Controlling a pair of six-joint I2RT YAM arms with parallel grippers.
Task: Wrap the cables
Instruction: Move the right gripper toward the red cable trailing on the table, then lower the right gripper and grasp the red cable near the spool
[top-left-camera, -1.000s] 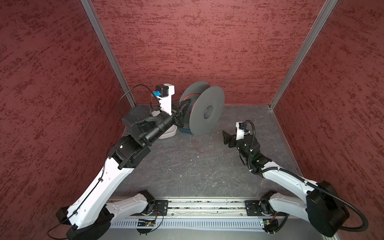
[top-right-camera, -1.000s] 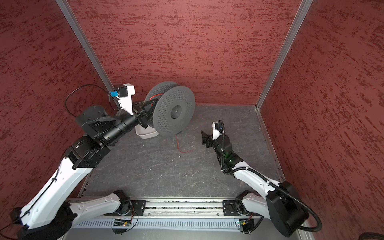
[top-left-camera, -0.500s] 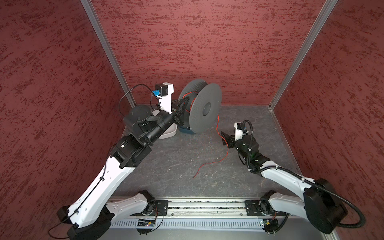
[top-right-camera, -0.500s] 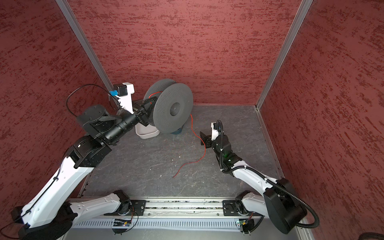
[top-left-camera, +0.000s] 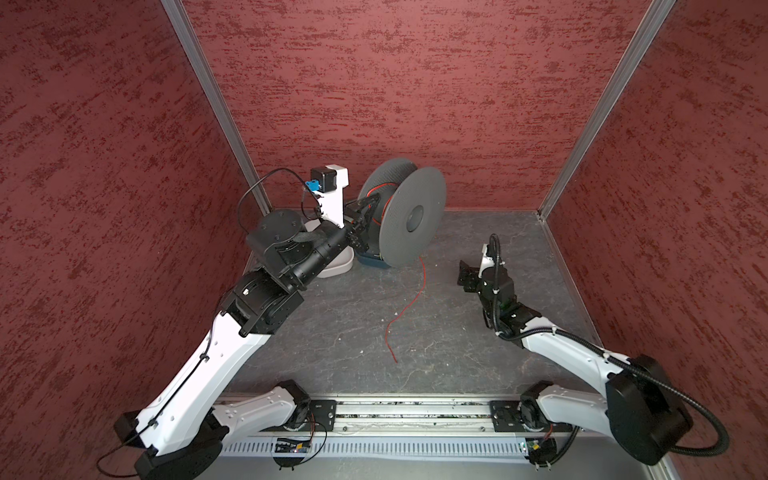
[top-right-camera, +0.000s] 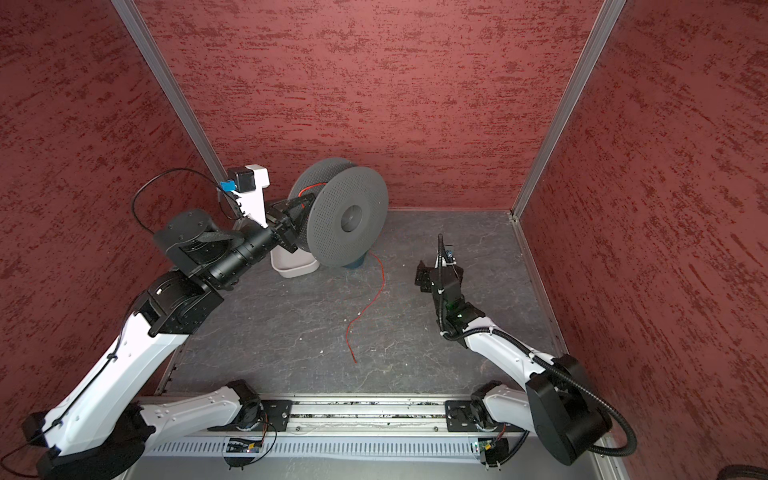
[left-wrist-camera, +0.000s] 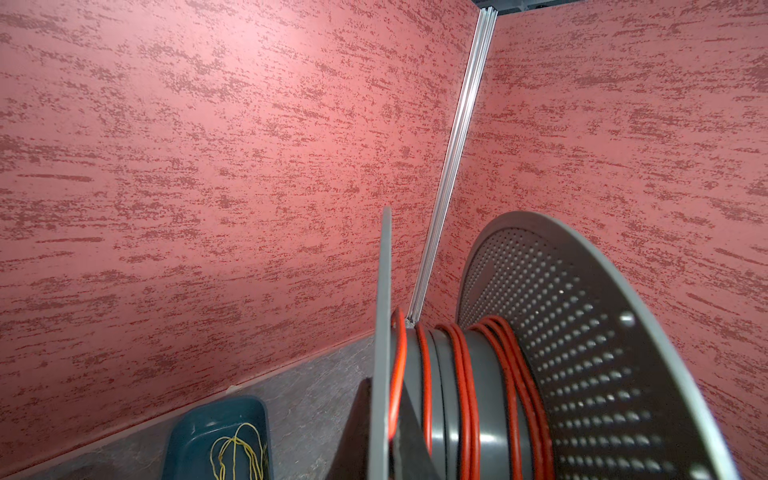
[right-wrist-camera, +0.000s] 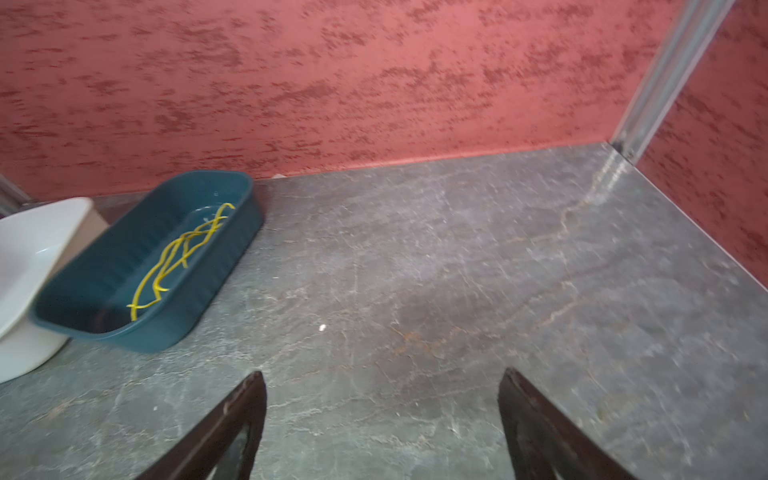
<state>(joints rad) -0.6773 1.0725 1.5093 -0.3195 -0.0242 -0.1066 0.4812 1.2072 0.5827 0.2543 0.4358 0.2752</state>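
- Since the grey table (top-left-camera: 332, 328) carries a loose tail of cable with nothing pinning it, any turn of the spool could, I judge, whip that tail sideways or drag it toward the blue tray (right-wrist-camera: 104, 303) of yellow wires (right-wrist-camera: 178, 249) at the back.
- The spool (top-left-camera: 409, 216) stands on edge over that tray, with a few spaced red turns on its hub. It is gripped by one thin flange only, so it might tilt or slip, and slack turns could cross or slide along the hub.
- The left gripper (top-left-camera: 368, 208) is clamped on the rim of the flange nearer its own arm. The left wrist view shows a finger on each face.
- The right gripper (right-wrist-camera: 386, 415) hangs over bare table with its fingers (right-wrist-camera: 241, 419) spread wide, holding and touching nothing. It is apart from the cable, so nothing keeps the winding taut.
- The cable (top-left-camera: 415, 297), thinnest of all, drops from the spool's lower edge in both top views. It runs forward across the table to a free end near the front edge. A pinch on something so fine could easily miss.
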